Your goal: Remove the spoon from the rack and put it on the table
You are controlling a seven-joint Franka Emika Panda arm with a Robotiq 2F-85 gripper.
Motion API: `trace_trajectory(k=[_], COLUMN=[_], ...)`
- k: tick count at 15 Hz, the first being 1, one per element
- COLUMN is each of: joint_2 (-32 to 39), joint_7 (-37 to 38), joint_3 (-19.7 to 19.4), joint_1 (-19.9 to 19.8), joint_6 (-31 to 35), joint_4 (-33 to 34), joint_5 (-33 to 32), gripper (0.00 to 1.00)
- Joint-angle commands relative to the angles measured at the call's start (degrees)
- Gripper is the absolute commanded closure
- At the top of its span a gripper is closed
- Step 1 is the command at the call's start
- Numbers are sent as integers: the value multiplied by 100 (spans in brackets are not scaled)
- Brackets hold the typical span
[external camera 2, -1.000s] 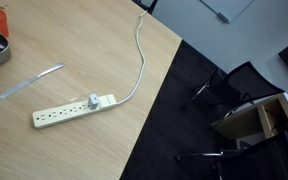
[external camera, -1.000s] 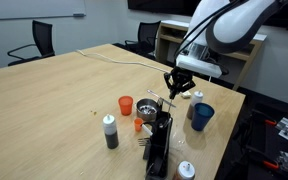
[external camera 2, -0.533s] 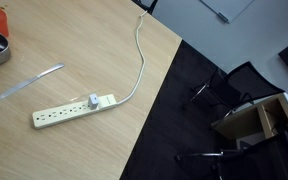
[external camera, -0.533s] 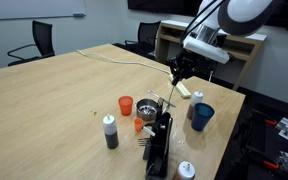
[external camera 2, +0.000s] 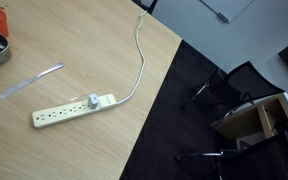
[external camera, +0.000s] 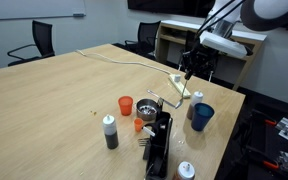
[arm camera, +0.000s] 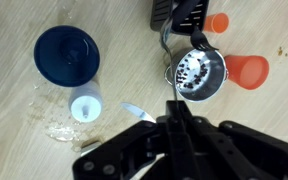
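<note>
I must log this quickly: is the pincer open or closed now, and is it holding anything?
Pincer: closed, seemingly holding the spoon.

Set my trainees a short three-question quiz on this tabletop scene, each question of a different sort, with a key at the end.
1. True or false: the gripper is down among the slots of the long black rack.
2. Multiple choice: in an exterior view, what lies near the cream power strip? A) a red book B) a flat silver utensil C) a green plate
3. Fill in: in the wrist view, the round metal bowl sits between the dark blue round cup and an ___ plastic cup.

Key: 1 false, the gripper is up in the air, clear of the rack; 2 B; 3 orange.
</note>
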Motion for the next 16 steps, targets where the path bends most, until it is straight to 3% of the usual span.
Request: trace_trajectory(k=[1, 4, 9, 13, 16], joint_2=[-125, 52, 475, 816, 1098], joint_7=[135, -431, -2721, -4379, -5365], joint_3=[118, 129, 216, 232, 78], joint_1=[-114, 50, 401, 276, -17], joint_6=[376, 521, 70, -634, -1147], joint_4=[-282, -283, 95, 535, 679], joint_5=[-335, 65, 1481, 2043, 2062], gripper=[99, 99, 99, 99, 99])
